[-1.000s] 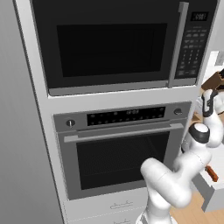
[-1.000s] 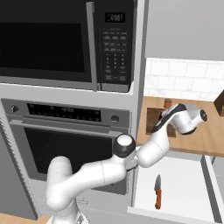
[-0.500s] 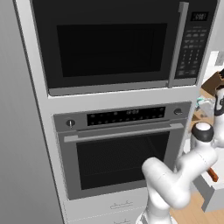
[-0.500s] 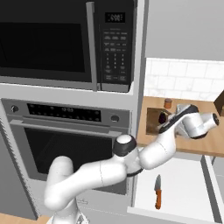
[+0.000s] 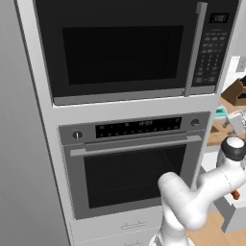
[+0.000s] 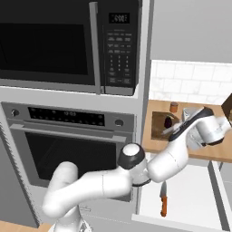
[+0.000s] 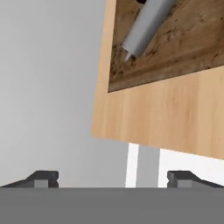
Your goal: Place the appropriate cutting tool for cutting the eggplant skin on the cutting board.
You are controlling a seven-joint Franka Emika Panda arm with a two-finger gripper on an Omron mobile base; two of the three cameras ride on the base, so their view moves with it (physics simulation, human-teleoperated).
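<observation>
Silvery-grey cutting tool [image 7: 143, 26] with a short cylindrical handle lying on a dark brown wooden cutting board [image 7: 183, 43], board resting on a light wooden counter [image 7: 166, 113]. Two-finger dark gripper [image 7: 113, 177] with jaws spread wide, gripping nothing, hovering near the counter's edge, apart from the tool. White robot arm [image 6: 176, 154] stretched right, past a stainless built-in oven [image 6: 68, 136] beneath a black microwave [image 6: 68, 41]. Orange-handled knife [image 6: 163, 201] lying in an open white drawer [image 6: 195, 199] below the counter.
</observation>
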